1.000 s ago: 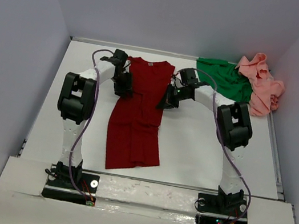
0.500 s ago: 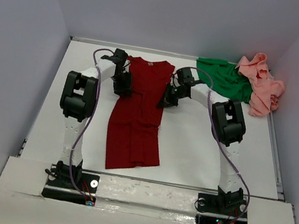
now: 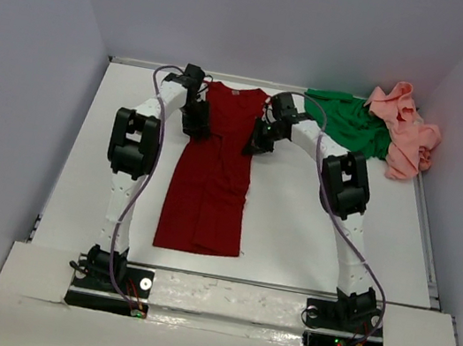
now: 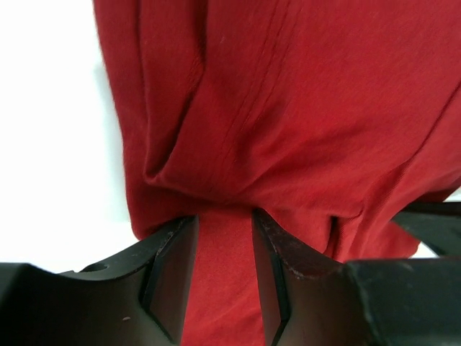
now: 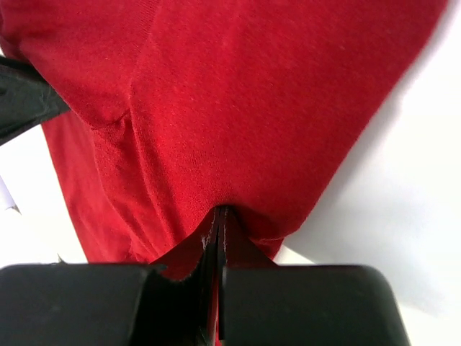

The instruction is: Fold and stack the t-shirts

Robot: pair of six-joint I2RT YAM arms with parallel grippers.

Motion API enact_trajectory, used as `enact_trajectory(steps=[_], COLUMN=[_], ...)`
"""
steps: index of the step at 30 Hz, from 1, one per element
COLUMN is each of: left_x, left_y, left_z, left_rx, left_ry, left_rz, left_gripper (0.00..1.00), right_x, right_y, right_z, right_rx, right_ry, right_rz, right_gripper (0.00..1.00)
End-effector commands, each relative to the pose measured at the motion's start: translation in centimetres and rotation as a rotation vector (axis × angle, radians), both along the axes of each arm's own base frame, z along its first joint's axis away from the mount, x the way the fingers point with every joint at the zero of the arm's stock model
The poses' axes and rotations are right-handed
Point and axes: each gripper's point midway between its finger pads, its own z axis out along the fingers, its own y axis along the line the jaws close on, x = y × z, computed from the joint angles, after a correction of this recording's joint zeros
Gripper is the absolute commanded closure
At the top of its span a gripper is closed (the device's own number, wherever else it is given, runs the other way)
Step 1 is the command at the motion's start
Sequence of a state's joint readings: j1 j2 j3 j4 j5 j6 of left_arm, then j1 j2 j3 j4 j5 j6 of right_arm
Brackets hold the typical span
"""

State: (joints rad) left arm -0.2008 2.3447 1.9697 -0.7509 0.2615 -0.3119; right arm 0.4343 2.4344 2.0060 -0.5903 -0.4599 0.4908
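Observation:
The dark red t-shirt [image 3: 209,189] lies lengthwise down the middle of the table, folded into a narrow strip with its collar at the back. My left gripper [image 3: 196,122] is at the shirt's upper left edge. In the left wrist view, a bunch of red cloth [image 4: 288,108] fills the gap of the gripper [image 4: 223,216] and puckers at its tips. My right gripper [image 3: 258,140] is at the upper right edge. Its jaws [image 5: 220,213] are pressed together on a pinch of the red cloth [image 5: 252,108]. The green t-shirt [image 3: 348,122] and salmon pink t-shirt [image 3: 407,132] lie crumpled at the back right.
White walls close in the table [image 3: 311,232] at the back and on both sides. The raised white ledge with the arm bases [image 3: 227,302] runs along the near edge. The green and pink shirts fill the back right corner.
Both grippers have moved toward the back of the table with the red shirt in them. The shirt has slid back and left and now lies straighter and narrower.

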Motion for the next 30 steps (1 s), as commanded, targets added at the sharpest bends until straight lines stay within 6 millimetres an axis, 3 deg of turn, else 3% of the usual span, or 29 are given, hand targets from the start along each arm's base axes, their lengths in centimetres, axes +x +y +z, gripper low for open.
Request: enact_trajectory(steps=[1, 2, 12, 22, 24, 25, 26, 27, 28, 29, 30], left_x=[1.9, 1.8, 2.5, 1.7, 1.9, 2.2, 2.2, 2.6, 2.6, 2.6, 2.6], left_y=[1.0, 1.0, 1.3, 2.1, 2.2, 2.1, 2.1, 2.3, 2.5, 2.8, 3.1], left_z=[-3.6, -4.2, -2.8, -1.6, -0.7, 0.7, 0.7, 2.7, 3.4, 5.7, 6.9], left_rx=[0.063, 0.066, 0.062, 0.069, 0.066, 0.059, 0.062, 0.064, 0.069, 0.078, 0.085], left_ry=[0.008, 0.03, 0.001, -0.013, -0.034, -0.067, -0.068, -0.111, -0.126, -0.172, -0.192], left_rz=[0.0, 0.0, 0.046, 0.073, 0.078, 0.084, 0.085, 0.098, 0.105, 0.115, 0.123], left_gripper=[0.51, 0.51, 0.51, 0.51, 0.51, 0.51, 0.51, 0.51, 0.51, 0.51, 0.51], right_x=[1.8, 2.2, 6.2, 6.3, 6.0, 6.0, 5.9, 5.8, 5.3, 5.3, 4.9], right_y=[-1.9, -1.8, -4.5, -4.5, -4.3, -4.3, -4.3, -4.5, -4.7, -5.1, -5.2], right_z=[-1.7, -1.4, -0.6, 0.5, 1.2, 2.4, 3.0, 3.7, 3.8, 5.9, 6.7], right_rx=[-0.077, -0.078, -0.08, -0.045, -0.03, -0.023, -0.021, -0.023, -0.032, -0.037, -0.036], right_ry=[-0.01, -0.019, -0.053, -0.054, -0.056, -0.075, -0.085, -0.1, -0.097, -0.139, -0.148], right_rz=[-0.035, -0.036, -0.121, -0.113, -0.103, -0.099, -0.096, -0.09, -0.087, -0.086, -0.082], right_gripper=[1.0, 1.0, 1.0, 1.0, 1.0, 1.0, 0.99, 0.98, 0.98, 0.98, 0.98])
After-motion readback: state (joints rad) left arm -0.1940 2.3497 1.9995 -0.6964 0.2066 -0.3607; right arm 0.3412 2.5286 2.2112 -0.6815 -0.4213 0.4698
